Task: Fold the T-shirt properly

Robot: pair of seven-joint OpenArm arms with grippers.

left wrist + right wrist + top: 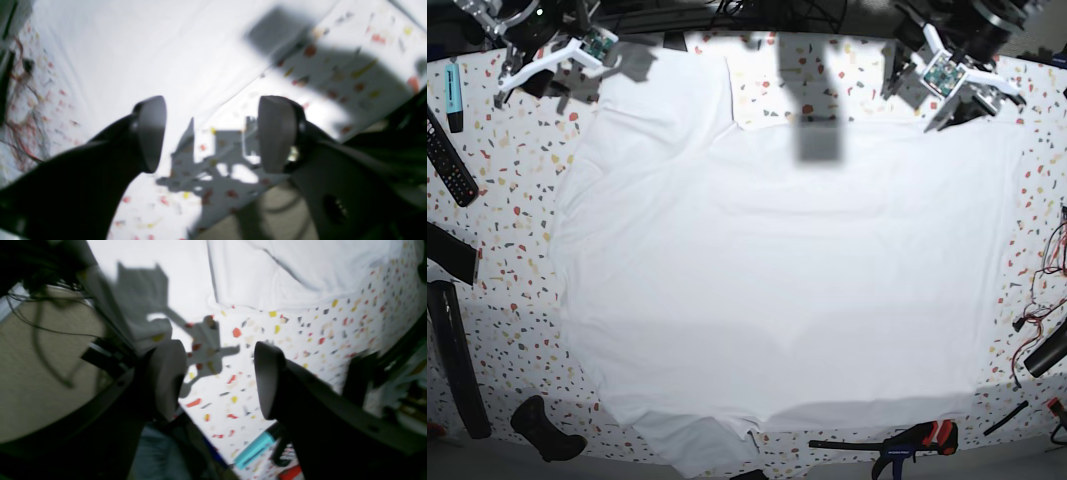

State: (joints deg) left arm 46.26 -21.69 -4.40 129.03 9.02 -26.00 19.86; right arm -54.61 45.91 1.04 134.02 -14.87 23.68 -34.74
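The white T-shirt (777, 270) lies spread flat over most of the speckled table (507, 200), one sleeve at the far edge and one at the near edge. My left gripper (935, 100) is open and empty above the far right corner of the shirt. In the left wrist view the left gripper (213, 133) hangs over the shirt's edge (133, 50) near the table's rim. My right gripper (532, 70) is open and empty at the far left corner. In the right wrist view the right gripper (218, 380) is over bare table (267, 373), the shirt (283, 270) just beyond it.
A black remote (447, 155) and a teal marker (454, 90) lie at the left edge. Black tools (452, 370) lie at the near left. A black and red clamp (907, 440) lies at the near edge. Red and black cables (1037, 290) lie at the right edge.
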